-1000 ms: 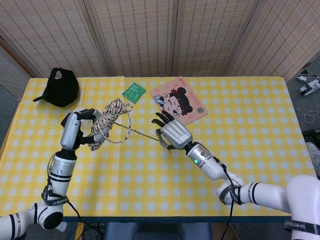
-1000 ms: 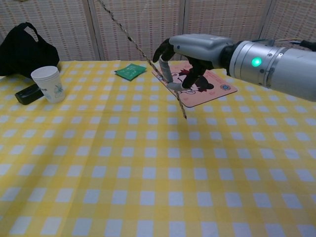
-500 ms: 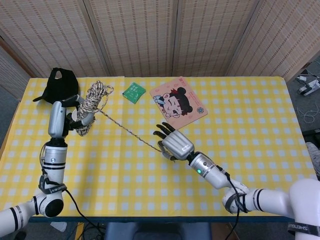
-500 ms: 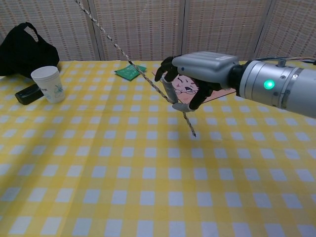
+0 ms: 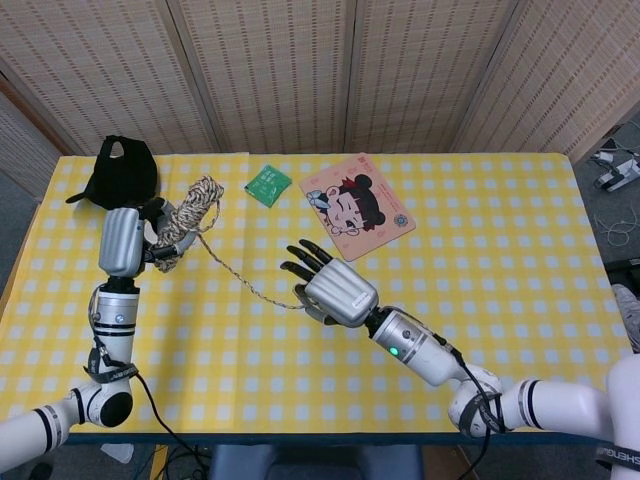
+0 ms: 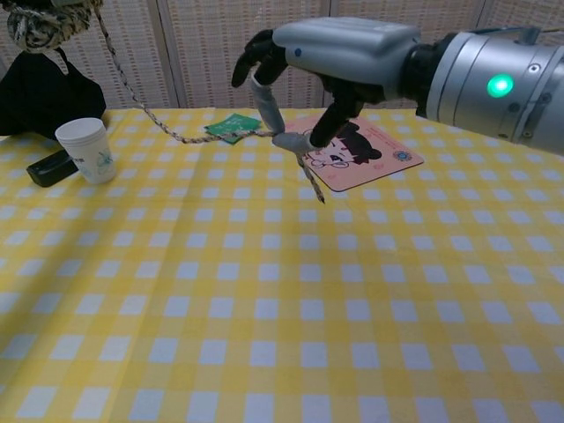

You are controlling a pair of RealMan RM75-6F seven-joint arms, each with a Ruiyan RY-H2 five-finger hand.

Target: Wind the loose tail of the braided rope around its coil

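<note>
The braided rope coil (image 5: 187, 220) is beige and brown, held up at the left of the table by my left hand (image 5: 128, 240), which grips its lower part. In the chest view the coil (image 6: 48, 21) shows at the top left corner. The loose tail (image 5: 240, 279) sags from the coil down to my right hand (image 5: 330, 293), which pinches it near its end between thumb and a finger. The same pinch shows in the chest view, where the right hand (image 6: 326, 66) holds the tail (image 6: 167, 132) and a short free end (image 6: 312, 187) hangs below.
A black cap (image 5: 122, 173), a green packet (image 5: 267, 184) and a pink cartoon mat (image 5: 357, 205) lie on the yellow checked tablecloth (image 5: 480, 260). The chest view also shows a white paper cup (image 6: 86, 150) and a dark flat object (image 6: 51, 166) at the left.
My right hand moved left and rose with the tail, which went from taut to slack. The left hand lowered and turned the coil slightly.
</note>
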